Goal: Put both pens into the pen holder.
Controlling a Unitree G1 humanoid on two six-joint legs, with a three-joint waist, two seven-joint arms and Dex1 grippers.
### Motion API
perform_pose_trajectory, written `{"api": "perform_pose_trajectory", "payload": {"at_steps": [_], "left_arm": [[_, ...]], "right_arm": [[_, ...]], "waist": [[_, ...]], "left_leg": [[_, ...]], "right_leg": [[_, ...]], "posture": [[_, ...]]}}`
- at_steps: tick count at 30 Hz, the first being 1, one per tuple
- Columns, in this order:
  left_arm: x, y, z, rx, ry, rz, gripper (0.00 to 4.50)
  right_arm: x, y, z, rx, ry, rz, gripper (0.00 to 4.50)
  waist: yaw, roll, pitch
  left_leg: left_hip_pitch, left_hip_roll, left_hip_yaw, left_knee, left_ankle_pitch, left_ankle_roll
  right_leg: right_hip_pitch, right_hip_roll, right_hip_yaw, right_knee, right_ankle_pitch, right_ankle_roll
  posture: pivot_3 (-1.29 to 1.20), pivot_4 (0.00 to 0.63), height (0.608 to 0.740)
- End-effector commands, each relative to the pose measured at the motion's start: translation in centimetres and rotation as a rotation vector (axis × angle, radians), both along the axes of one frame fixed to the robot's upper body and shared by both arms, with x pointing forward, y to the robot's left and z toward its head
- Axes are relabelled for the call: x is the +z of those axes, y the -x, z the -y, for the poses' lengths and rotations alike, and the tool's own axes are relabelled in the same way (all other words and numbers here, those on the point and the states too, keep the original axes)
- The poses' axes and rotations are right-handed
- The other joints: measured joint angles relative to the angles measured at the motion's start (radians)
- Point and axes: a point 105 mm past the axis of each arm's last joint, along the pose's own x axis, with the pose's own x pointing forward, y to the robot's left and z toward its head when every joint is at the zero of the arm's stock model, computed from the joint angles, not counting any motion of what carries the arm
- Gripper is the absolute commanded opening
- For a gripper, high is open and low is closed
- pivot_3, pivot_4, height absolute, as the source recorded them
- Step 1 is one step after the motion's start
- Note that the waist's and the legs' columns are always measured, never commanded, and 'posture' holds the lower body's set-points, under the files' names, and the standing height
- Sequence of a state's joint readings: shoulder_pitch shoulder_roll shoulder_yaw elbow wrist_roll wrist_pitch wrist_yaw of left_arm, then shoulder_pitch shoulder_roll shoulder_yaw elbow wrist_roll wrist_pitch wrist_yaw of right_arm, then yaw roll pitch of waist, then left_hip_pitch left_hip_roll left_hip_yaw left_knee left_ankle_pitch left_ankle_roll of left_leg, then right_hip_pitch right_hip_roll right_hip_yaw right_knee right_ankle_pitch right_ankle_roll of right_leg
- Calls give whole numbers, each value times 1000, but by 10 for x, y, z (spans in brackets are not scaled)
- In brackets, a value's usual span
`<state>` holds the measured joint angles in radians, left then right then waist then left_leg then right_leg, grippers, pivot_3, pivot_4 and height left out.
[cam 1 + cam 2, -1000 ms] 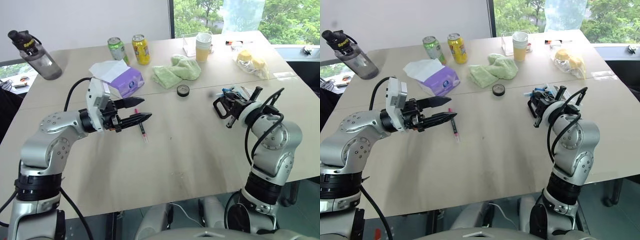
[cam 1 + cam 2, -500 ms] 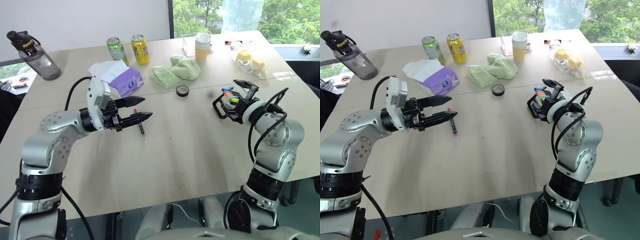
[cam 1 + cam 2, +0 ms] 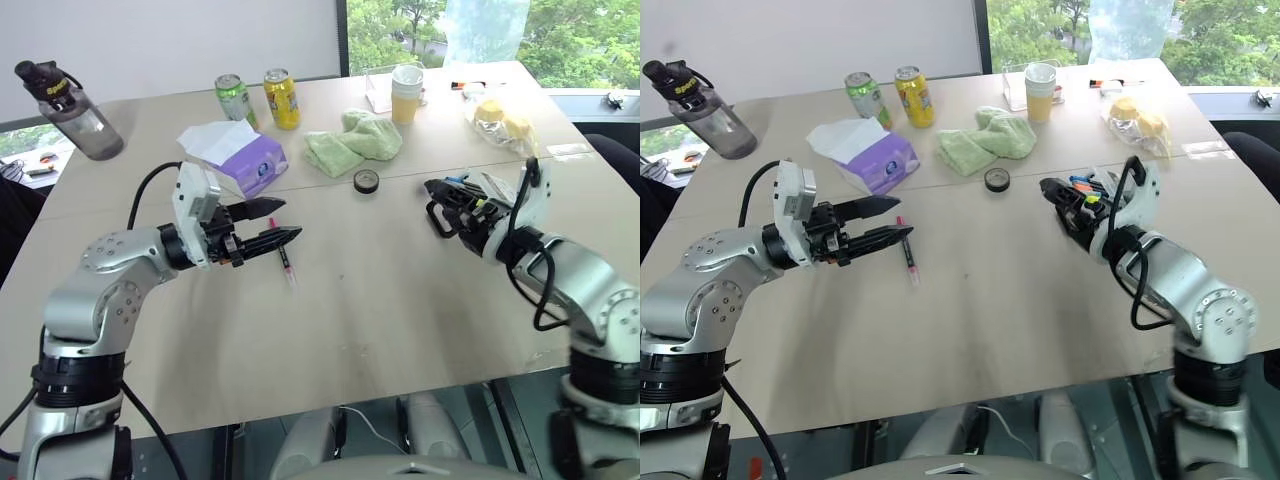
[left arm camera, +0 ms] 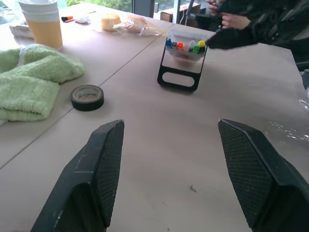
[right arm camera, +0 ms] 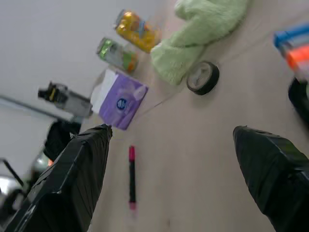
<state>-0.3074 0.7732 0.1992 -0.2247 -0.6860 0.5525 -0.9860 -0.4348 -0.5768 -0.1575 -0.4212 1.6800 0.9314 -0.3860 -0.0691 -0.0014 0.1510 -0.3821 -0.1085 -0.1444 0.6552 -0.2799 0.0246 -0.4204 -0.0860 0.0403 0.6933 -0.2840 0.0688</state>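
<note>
pen holder (image 5: pixel 298 72) cut off at the frame edge, right hand (image 3: pixel 455 205) hiding part of it

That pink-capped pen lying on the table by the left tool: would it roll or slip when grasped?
The pink-capped pen looks slim and round, lying flat on the smooth table, so a nudge would probably roll it. It seems stiff and light. The left tool has broad fingers, so so thin a body might slip.

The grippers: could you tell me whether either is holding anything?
No. The left gripper and right gripper are both open and empty.
</note>
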Motion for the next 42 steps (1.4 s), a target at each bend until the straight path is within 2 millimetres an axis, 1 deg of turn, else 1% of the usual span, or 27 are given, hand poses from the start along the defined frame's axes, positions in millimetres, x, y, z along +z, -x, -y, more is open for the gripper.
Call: {"api": "perform_pose_trajectory", "payload": {"at_steps": [1, 3, 5, 7, 9, 14, 16, 20, 24, 30, 32, 35, 36, 37, 38, 39, 41, 42], "left_arm": [[7, -2, -12, 89, -25, 38, 3190], [-4, -7, -21, 160, -73, 16, 3190], [-8, -11, -27, 217, -69, 2, 3190], [-13, -16, -28, 288, -56, -16, 3190], [-22, -19, -26, 358, -74, -43, 3190], [-43, -31, -10, 561, -37, -111, 3190], [-48, -38, -8, 654, -3, -128, 3190], [-63, -48, -10, 782, -21, -160, 3190], [-74, -53, 10, 765, 0, -213, 3190], [-91, -60, 27, 758, -49, -278, 3190], [-100, -61, 29, 755, -89, -308, 3190], [-115, -55, 23, 791, -140, -387, 3190], [-119, -53, 19, 811, -148, -408, 2930], [-121, -51, 17, 824, -153, -419, 2517], [-122, -50, 16, 827, -162, -419, 2343], [-122, -50, 16, 826, -166, -417, 2040], [-122, -50, 17, 825, -169, -413, 1063], [-121, -50, 17, 826, -169, -412, 710]], "right_arm": [[-4, 14, -4, 177, 273, 170, 4313], [-13, 21, 2, 268, 433, 246, 4313], [-19, 28, 9, 360, 540, 321, 4313], [-31, 33, 22, 438, 655, 348, 4313], [-35, 36, 32, 486, 712, 371, 4313], [-28, 41, 39, 545, 708, 480, 4313], [-29, 40, 43, 538, 717, 469, 4313], [-33, 40, 47, 522, 717, 454, 4313], [-35, 41, 48, 502, 700, 437, 4313], [-37, 44, 51, 477, 704, 417, 4313], [-37, 45, 52, 473, 709, 413, 4313], [-37, 45, 53, 463, 716, 409, 4313], [-37, 44, 53, 460, 716, 407, 4420], [-37, 44, 53, 459, 717, 406, 4453], [-37, 44, 52, 458, 717, 405, 4453], [-38, 44, 52, 458, 717, 404, 4453], [-38, 44, 51, 458, 717, 402, 4453], [-39, 44, 51, 458, 718, 401, 4453]], "waist": [[4, 0, 0], [11, -1, 0], [17, -3, 1], [27, -4, 2], [34, -5, 2], [46, -7, 3], [56, -8, 3], [66, -11, 3], [77, -12, 3], [86, -12, 3], [86, -13, 2], [86, -13, 2], [86, -13, 1], [85, -13, 1], [83, -13, 0], [82, -13, 0], [83, -13, 0], [84, -13, 0]], "left_leg": [[0, 0, 0, 0, 0, 0], [-1, -1, 1, 1, -1, 1], [-1, -1, 0, 3, -2, 2], [-1, 0, 0, 4, -2, 3], [-1, 0, 0, 5, -3, 3], [-1, 0, -2, 7, -3, 4], [-2, 0, -2, 8, -3, 4], [-3, 0, -3, 10, -4, 4], [-3, 0, -2, 11, -4, 5], [-3, 0, -2, 11, -4, 5], [-3, 0, -2, 12, -4, 5], [-3, 0, -2, 12, -4, 5], [-2, 0, -2, 12, -4, 5], [-2, 0, -2, 12, -4, 5], [-1, 0, -2, 12, -4, 5], [-1, 0, -1, 12, -4, 5], [-1, 0, -1, 12, -4, 5], [-1, 0, -1, 12, -4, 5]], "right_leg": [[0, 0, 0, 0, 0, 0], [0, -1, -1, -1, 0, 0], [2, -1, -2, -4, 0, 0], [3, -1, -3, -5, 0, 1], [5, -1, -3, -6, 1, 1], [9, -1, -3, -14, 4, 4], [9, -1, -3, -14, 4, 4], [9, -1, -3, -14, 5, 4], [9, -1, -3, -14, 5, 4], [9, -1, -3, -14, 5, 5], [9, -1, -3, -14, 5, 5], [10, -1, -3, -13, 5, 5], [11, -1, -3, -13, 5, 5], [11, -1, -3, -14, 5, 5], [11, -1, -3, -13, 5, 5], [11, -1, -3, -13, 5, 5], [11, -1, -3, -13, 5, 5], [11, -1, -3, -13, 5, 5]], "posture": [[0, 150, 740], [0, 150, 740], [0, 150, 740], [0, 150, 740], [0, 150, 740], [0, 150, 740], [0, 150, 740], [0, 150, 740], [0, 150, 740], [0, 150, 740], [0, 150, 740], [0, 150, 740], [0, 150, 740], [0, 150, 740], [0, 150, 740], [0, 150, 740], [0, 150, 740], [0, 150, 740]]}}
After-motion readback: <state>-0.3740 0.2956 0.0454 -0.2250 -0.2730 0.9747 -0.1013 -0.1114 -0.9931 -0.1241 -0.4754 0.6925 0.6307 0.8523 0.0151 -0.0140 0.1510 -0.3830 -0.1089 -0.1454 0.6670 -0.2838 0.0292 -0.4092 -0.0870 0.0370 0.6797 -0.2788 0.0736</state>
